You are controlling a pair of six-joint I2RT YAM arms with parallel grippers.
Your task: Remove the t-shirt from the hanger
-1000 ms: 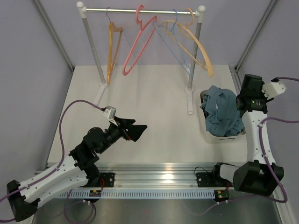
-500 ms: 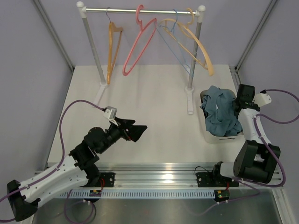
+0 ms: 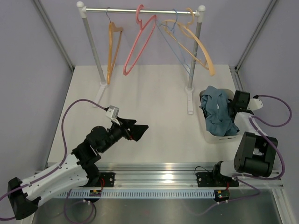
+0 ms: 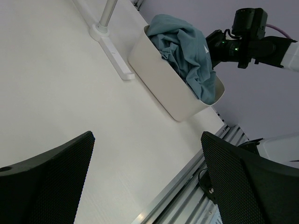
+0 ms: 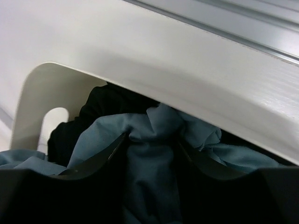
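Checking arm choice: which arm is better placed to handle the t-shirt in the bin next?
Right. The right gripper is in the bin, part open around a fold of the t-shirt; the left gripper hangs open over the table, far off.

Bright, soft light
Faint shadows are cast on the table (image 3: 149, 93); the right gripper (image 5: 150, 154) is seen dark, blurred.

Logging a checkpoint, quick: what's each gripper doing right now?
Left gripper: open, empty.
Right gripper: part open around a fold of the t-shirt.
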